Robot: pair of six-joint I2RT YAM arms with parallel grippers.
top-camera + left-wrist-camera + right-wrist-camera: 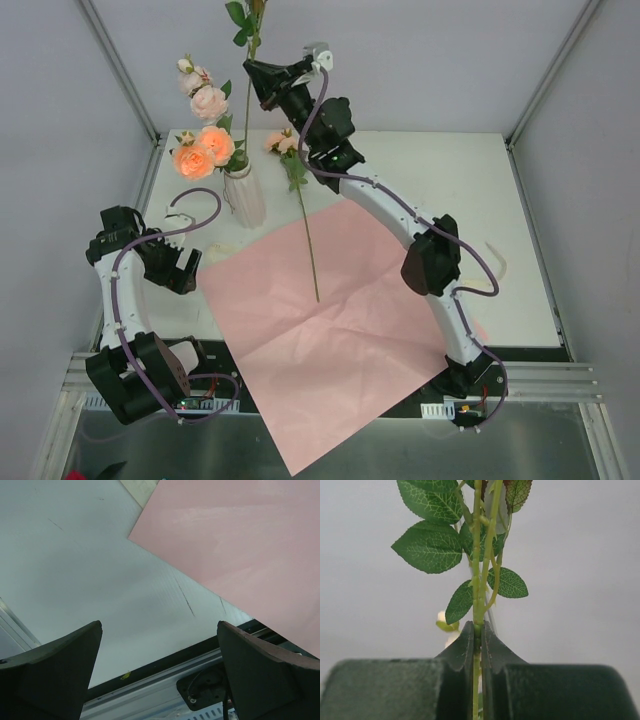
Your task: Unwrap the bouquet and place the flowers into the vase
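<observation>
- R arm reaches up and back, w/ the right gripper (pixel 477 630) raised high over the far-left part of the tabletop (pixel 440 180), above and just right of the vase (pixel 243 198).
- Right gripper is pressed together on a rose stem (pixel 478 580). The thin green stalk runs straight up through the narrow slit between the two dark fingers (pixel 462 650).
- Green leaves (pixel 427 545) fan out above the pinch. A small pale bud shows behind the stalk, just over the fingertips.
- From overhead, the held stalk runs down from the gripper toward the vase mouth. Its lower end is lost among blooms and foliage, so can't tell if it's inside the mouth.
- Vase is white and ribbed, standing upright near the far-left corner and touching no gripper.
- Roses (pixel 205 150) stand in it: two peach ones low at the rim, paler pink ones higher up behind.
- One loose rose (pixel 308 235) lies flat. Its bloom is on bare tabletop just right of the vase, and its long stem reaches toward the near side onto the wrapping paper (pixel 330 340).
- The paper is opened flat, a pink sheet turned like a diamond between the two arms, w/ its near corner hanging past the front edge.
- Left gripper (pixel 182 268) sits low at the left, near the paper's left corner and in front of the vase.
- It's spread wide w/ nothing between the fingers. Its own cam shows bare tabletop, part of the paper, and the table's edge w/ the metal rail beyond.
</observation>
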